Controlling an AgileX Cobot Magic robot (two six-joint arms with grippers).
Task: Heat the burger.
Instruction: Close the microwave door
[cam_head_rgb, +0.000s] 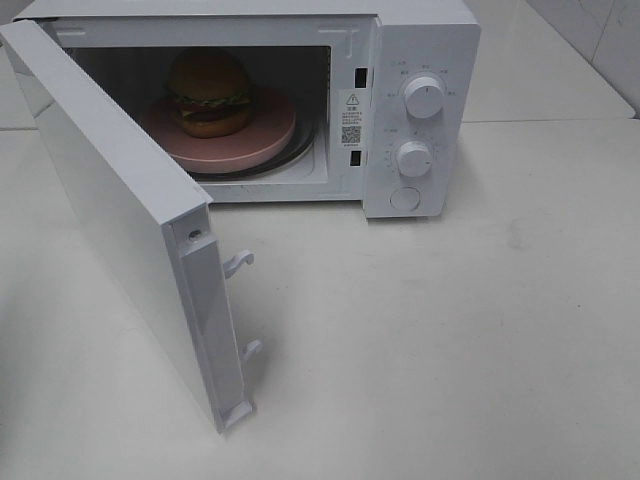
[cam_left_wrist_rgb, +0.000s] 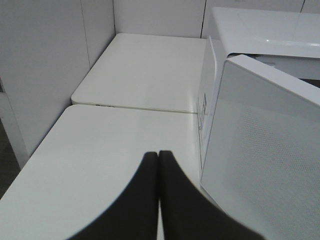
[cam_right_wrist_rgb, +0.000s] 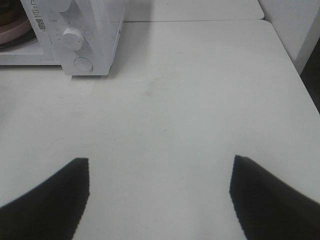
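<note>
The burger (cam_head_rgb: 209, 92), golden bun with lettuce and dark patty, sits on a round pink plate (cam_head_rgb: 268, 140) inside the white microwave (cam_head_rgb: 420, 50). The microwave door (cam_head_rgb: 110, 215) stands swung wide open toward the front left. Neither arm shows in the high view. In the left wrist view my left gripper (cam_left_wrist_rgb: 158, 156) is shut with its dark fingers pressed together and nothing between them, just beside the outer face of the open door (cam_left_wrist_rgb: 265, 150). My right gripper (cam_right_wrist_rgb: 160, 165) is open over bare table, a way off from the microwave's knob panel (cam_right_wrist_rgb: 75, 40).
Two knobs (cam_head_rgb: 424, 97) and a round button (cam_head_rgb: 405, 198) sit on the microwave's right panel. Door latch hooks (cam_head_rgb: 240, 263) stick out from the door's free edge. The white table (cam_head_rgb: 450, 330) meets another table at a seam (cam_left_wrist_rgb: 135, 107); a wall stands left.
</note>
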